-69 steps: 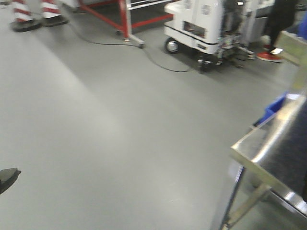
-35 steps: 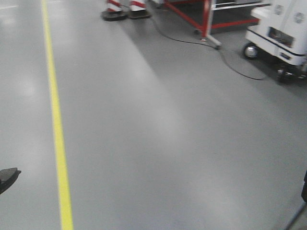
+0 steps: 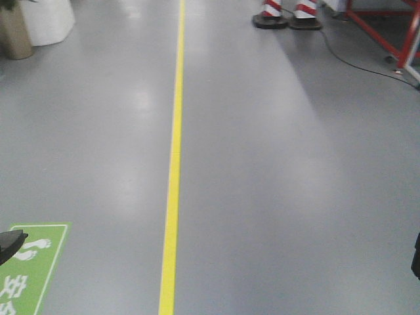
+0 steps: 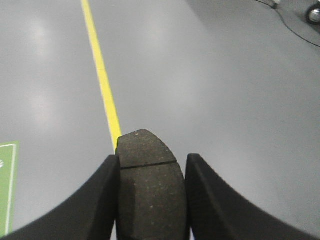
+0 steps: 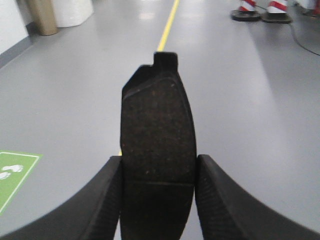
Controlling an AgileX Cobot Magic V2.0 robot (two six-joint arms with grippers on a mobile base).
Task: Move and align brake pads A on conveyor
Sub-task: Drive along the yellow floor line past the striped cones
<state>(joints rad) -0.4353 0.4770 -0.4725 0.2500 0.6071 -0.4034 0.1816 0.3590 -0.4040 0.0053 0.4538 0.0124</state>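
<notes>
The left gripper (image 4: 152, 159) was clamped on a first brake pad (image 4: 150, 192), its dark fingers (image 4: 90, 205) pressing the pad's long sides and the thin groove crossing it near the fingertips. The right gripper (image 5: 160, 159) held a second brake pad (image 5: 157, 115) the same way (this one showed a small square tab at its far end). Both pads hung over the grey floor (image 3: 295, 197). Nearby, a green footprint sign (image 3: 29, 262) lay left of a yellow line (image 3: 174, 164) running away. Farthest off stood red-and-white striped posts (image 3: 289, 8) on black bases, a black cable (image 3: 348, 59) and a red frame (image 3: 378, 33).
</notes>
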